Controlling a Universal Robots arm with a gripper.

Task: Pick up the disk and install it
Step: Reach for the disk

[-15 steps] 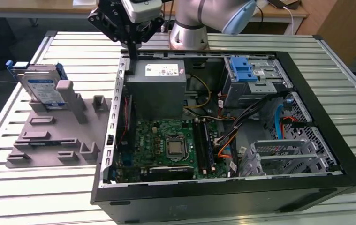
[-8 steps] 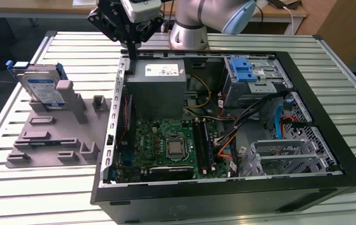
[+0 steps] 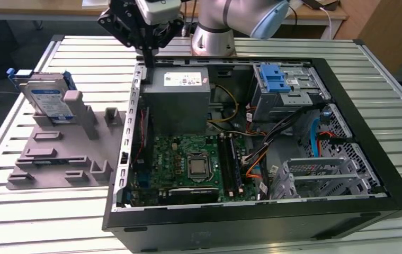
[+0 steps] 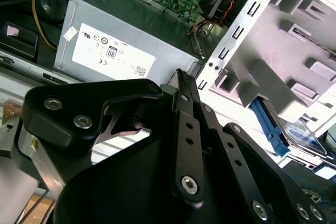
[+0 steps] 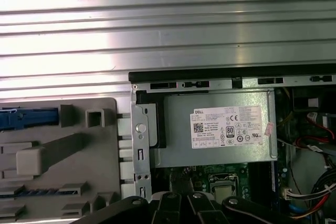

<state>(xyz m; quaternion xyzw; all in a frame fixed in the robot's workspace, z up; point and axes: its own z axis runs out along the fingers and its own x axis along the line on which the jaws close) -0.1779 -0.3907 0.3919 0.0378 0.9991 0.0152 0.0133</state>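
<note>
The disk point(image 3: 48, 99) stands on edge in a grey fixture point(image 3: 59, 159) on the exterior view's left, outside the computer case. It is silver with a white-and-blue label and a blue frame. My gripper point(image 3: 148, 53) hangs above the case's back left corner, over the power supply point(image 3: 179, 98), well to the right of the disk. Its black fingers taper together to one tip and hold nothing. In the second wrist view the gripper point(image 4: 182, 74) points past the power supply, and the disk point(image 4: 296, 129) lies off to the side. The first wrist view catches the disk's blue frame point(image 5: 29, 118).
The open black case point(image 3: 370, 132) holds a green motherboard point(image 3: 194, 164), loose cables and a grey drive cage point(image 3: 285, 87) with a blue latch at the back right. Case and fixture sit on a slatted metal table point(image 3: 45, 211). The arm's base point(image 3: 211, 37) stands behind the case.
</note>
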